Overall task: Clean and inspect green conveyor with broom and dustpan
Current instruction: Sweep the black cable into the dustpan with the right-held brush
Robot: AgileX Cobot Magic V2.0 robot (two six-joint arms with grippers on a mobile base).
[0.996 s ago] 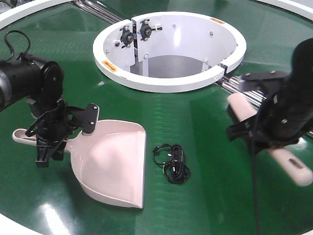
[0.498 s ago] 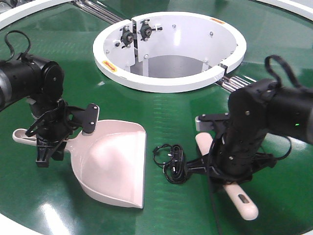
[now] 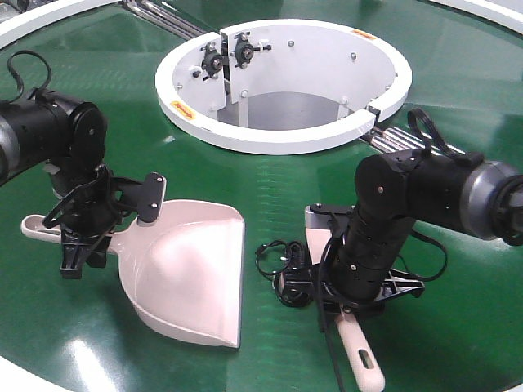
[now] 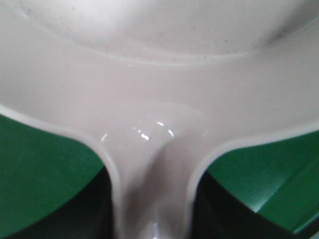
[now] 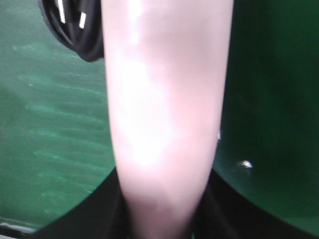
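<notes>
Gleaming pink-beige dustpan [image 3: 192, 278], slim broom [image 3: 355, 339], glossy green conveyor [image 3: 270, 175]

One dustpan [image 3: 189, 273], one broom [image 3: 358, 347], one cable [image 3: 288, 263] — one hub [image 3: 265, 141]

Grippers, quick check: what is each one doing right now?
Left gripper: closed on the dustpan handle.
Right gripper: closed on the broom.

A white ring-shaped hub [image 3: 278, 140] sits at the upper middle under bright, even light, its inner wall carrying two black fittings [image 3: 243, 51] and its top edge small orange labels [image 3: 362, 33], with a dull grey surface [image 3: 286, 110] visible through its opening.
</notes>
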